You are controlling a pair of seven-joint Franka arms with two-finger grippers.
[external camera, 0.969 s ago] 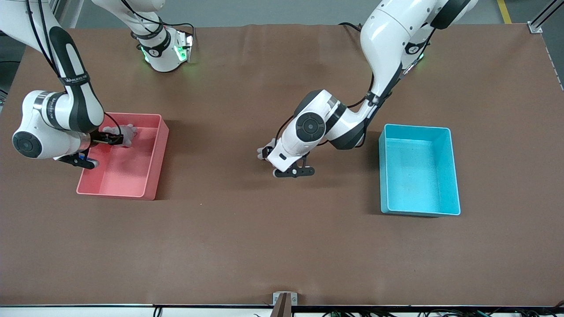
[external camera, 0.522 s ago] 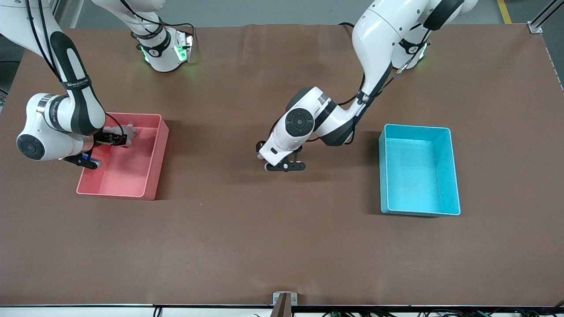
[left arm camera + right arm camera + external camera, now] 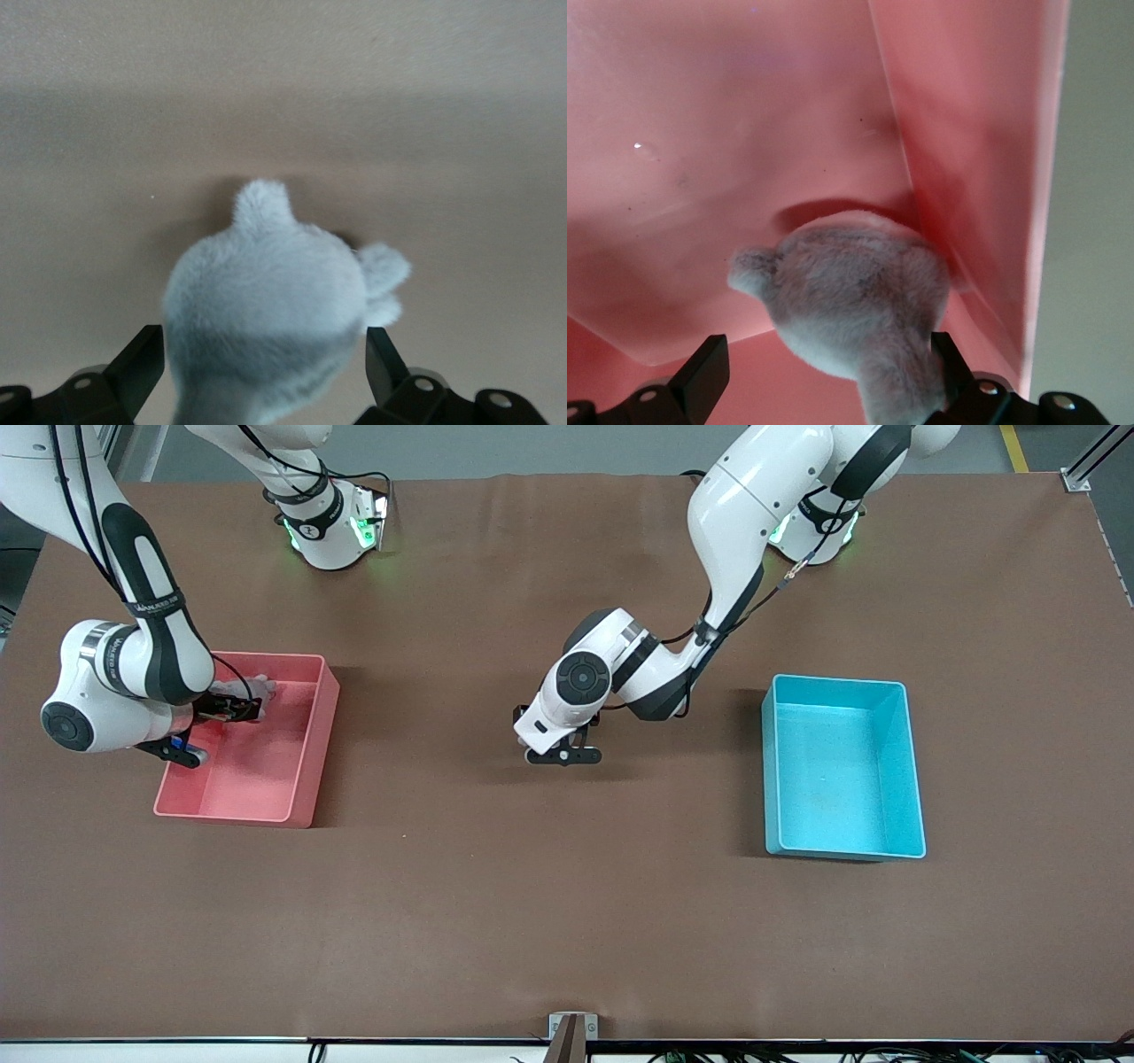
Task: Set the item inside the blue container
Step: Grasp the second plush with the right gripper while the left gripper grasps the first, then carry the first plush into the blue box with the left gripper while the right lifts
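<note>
The blue container (image 3: 842, 771) stands empty toward the left arm's end of the table. My left gripper (image 3: 524, 724) is low over the bare table middle, well apart from that container. In the left wrist view a pale grey-white plush toy (image 3: 266, 292) lies on the table between the spread fingers of my left gripper (image 3: 266, 343), which is open. The hand hides this toy in the front view. My right gripper (image 3: 241, 707) is inside the pink-red bin (image 3: 326, 691), open around a second fluffy grey plush (image 3: 855, 292), which is also in the front view (image 3: 254, 687).
The pink-red bin sits toward the right arm's end, its wall (image 3: 966, 159) close beside the plush there. Brown table surface (image 3: 567, 903) stretches between the two bins and down to the front edge.
The left arm has shifted toward the right arm's end and a little farther from the front camera, its hand lower over the plush. The right arm has moved only slightly at the pink-red bin.
</note>
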